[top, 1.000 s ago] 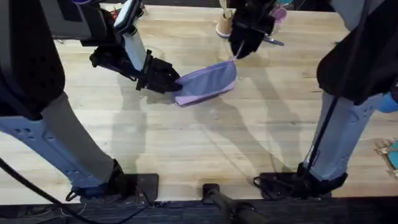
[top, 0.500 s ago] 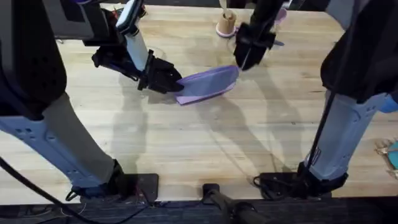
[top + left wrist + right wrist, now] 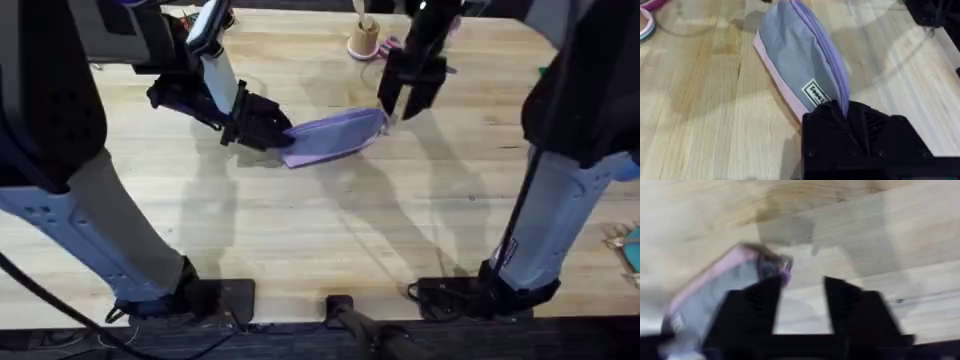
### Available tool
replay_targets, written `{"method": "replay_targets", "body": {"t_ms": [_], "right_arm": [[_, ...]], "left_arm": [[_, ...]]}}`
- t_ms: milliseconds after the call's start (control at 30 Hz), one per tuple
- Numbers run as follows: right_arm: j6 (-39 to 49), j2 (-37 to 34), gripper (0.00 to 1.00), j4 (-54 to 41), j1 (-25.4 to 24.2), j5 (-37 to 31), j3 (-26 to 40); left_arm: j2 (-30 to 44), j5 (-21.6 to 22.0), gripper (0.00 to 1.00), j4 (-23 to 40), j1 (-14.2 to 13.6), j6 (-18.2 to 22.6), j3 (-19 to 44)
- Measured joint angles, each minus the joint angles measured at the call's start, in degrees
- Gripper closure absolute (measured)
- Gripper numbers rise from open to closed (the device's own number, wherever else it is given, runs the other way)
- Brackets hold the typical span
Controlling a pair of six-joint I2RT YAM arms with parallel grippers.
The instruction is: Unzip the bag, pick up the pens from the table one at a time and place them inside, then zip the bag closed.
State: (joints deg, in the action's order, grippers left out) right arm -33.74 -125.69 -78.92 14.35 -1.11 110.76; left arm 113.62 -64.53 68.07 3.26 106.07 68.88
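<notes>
The lilac bag (image 3: 335, 136) lies on the table (image 3: 330, 230), its zipper running along the top edge. My left gripper (image 3: 279, 133) is shut on the bag's left end. In the left wrist view the bag (image 3: 795, 60) stretches away from that gripper (image 3: 846, 107). My right gripper (image 3: 404, 108) hovers open just beyond the bag's right end, holding nothing. In the right wrist view the bag's end with its small zipper pull (image 3: 785, 273) lies beside one finger of the open right gripper (image 3: 802, 287). The pens are out of view.
A small wooden cup (image 3: 362, 40) and pink-handled items (image 3: 392, 45) stand at the table's far edge behind the right gripper. A pink and teal object (image 3: 645, 22) lies far to the bag's side. Bare wood spreads in front of the bag.
My right gripper has let go of the zipper pull, opened and moved lower. The bag's right end, lifted before, has sunk flat. The left gripper has held still.
</notes>
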Motion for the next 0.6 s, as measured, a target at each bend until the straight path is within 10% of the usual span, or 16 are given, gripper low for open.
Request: {"method": "replay_targets", "body": {"t_ms": [167, 433, 600], "right_arm": [[12.93, 4.14, 0.053, -6.83, -0.44, 2.91, 7.51], [23.61, 13.15, 0.006, -12.26, -0.18, 7.5, 12.42], [26.39, 14.09, 0.005, -12.3, -0.18, 8.05, 12.42]], "left_arm": [[0.0, 0.04, 0.959, 0.04, 0.1, 0.01, 0.0], [0.0, 0.05, 0.949, 0.01, 0.1, 0.04, 0.0], [0.0, 0.22, 0.221, 0.48, 0.36, 0.02, 0.0]]}}
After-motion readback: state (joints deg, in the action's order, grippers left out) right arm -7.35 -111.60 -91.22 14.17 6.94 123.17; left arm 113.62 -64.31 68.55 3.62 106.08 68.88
